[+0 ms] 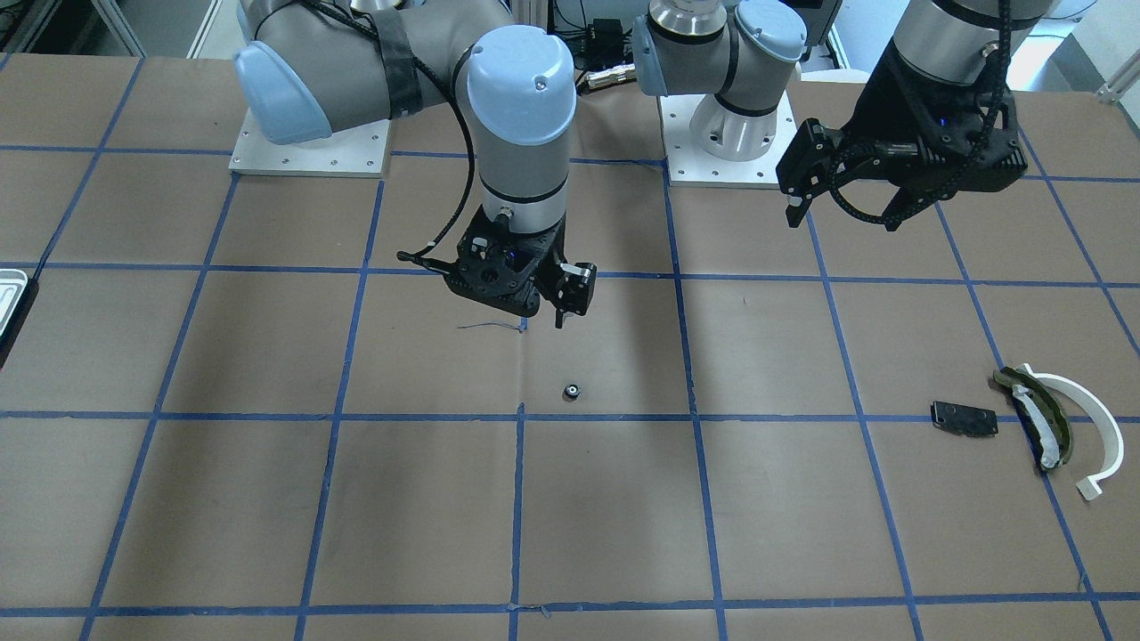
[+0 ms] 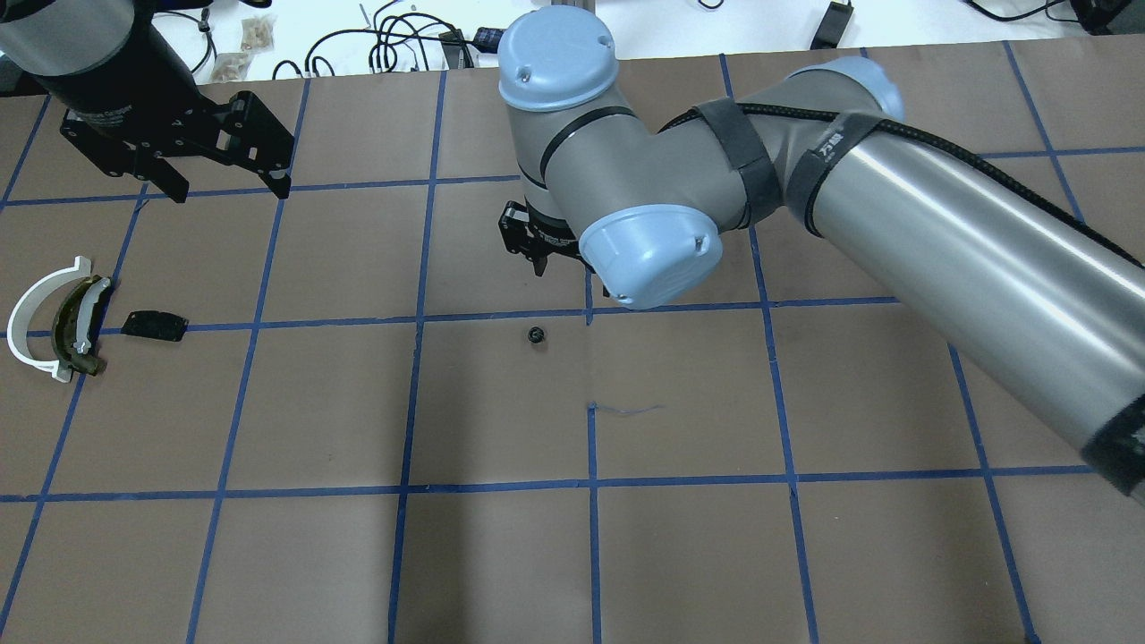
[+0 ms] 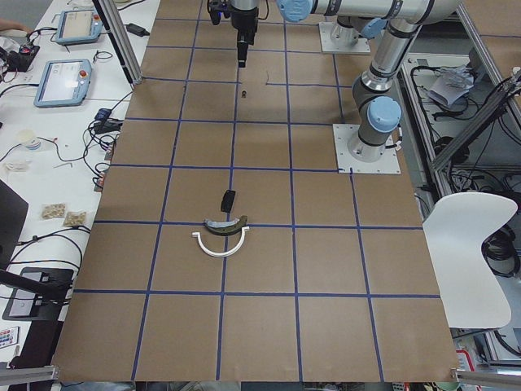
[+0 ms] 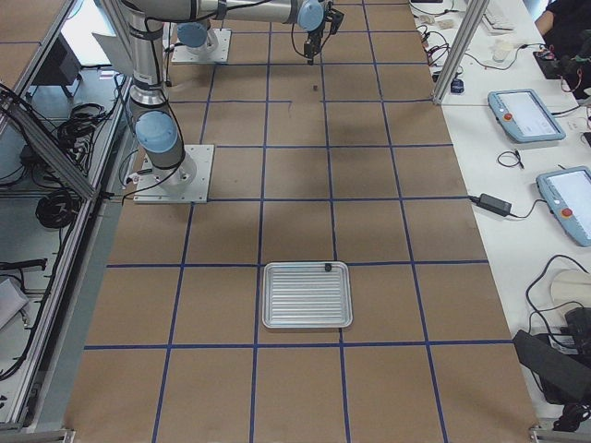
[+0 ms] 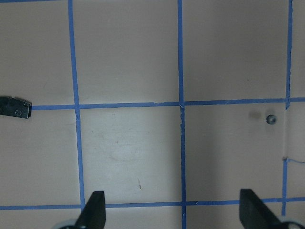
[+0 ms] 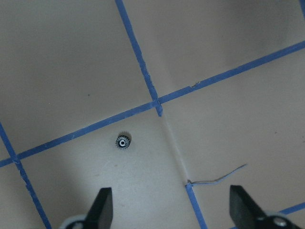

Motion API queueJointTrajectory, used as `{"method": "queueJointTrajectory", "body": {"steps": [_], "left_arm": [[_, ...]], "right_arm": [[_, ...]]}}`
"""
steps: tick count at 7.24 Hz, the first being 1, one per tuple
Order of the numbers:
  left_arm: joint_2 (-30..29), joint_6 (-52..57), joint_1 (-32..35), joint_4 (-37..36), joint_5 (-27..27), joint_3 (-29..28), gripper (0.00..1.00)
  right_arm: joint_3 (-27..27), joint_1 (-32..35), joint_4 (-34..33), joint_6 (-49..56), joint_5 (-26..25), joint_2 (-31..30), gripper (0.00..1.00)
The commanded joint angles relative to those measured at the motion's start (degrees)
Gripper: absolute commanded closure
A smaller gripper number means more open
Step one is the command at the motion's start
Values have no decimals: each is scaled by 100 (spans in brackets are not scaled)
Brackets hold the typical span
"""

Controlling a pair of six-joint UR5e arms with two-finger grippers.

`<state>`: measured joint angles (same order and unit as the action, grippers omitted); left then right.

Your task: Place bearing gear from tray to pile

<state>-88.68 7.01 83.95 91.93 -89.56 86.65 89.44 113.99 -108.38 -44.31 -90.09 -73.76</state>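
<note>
The gear (image 6: 123, 141) lies flat on the bare worktop (image 2: 501, 555) with its bore upward, well apart from both the tray (image 4: 266, 295) and the pile (image 1: 1051, 418). The right gripper (image 6: 171, 210) hangs nearest, jaws wide and empty. In its wrist view the gear sits ahead, offset toward one finger. The left gripper (image 5: 174, 210), also wide and empty, hangs on the pile side.
</note>
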Motion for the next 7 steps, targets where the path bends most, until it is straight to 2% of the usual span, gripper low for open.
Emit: {"method": "queueJointTrajectory", "body": {"steps": [1, 2, 3, 4, 5, 7], "left_arm": [[-17, -51, 7, 9, 9, 27, 0], [-200, -155, 16, 9, 78, -60, 0], [-428, -635, 277, -35, 645, -61, 0], [-727, -1675, 906, -444, 781, -26, 0], [-1112, -1807, 1112, -1153, 765, -34, 0], [-1816, -1975, 1638, -1353, 695, 140, 0]], "right_arm": [[-5, -829, 709, 1320, 26, -584, 5], [-5, -1469, 1114, 2416, 17, -874, 5], [-5, -2128, 1422, 3436, 17, -1103, 5], [-23, -2770, 1512, 4499, -9, -1228, 5], [-14, -3499, 1565, 5501, -79, -1237, 5], [56, -4950, 1593, 8057, -105, -1063, 6]]}}
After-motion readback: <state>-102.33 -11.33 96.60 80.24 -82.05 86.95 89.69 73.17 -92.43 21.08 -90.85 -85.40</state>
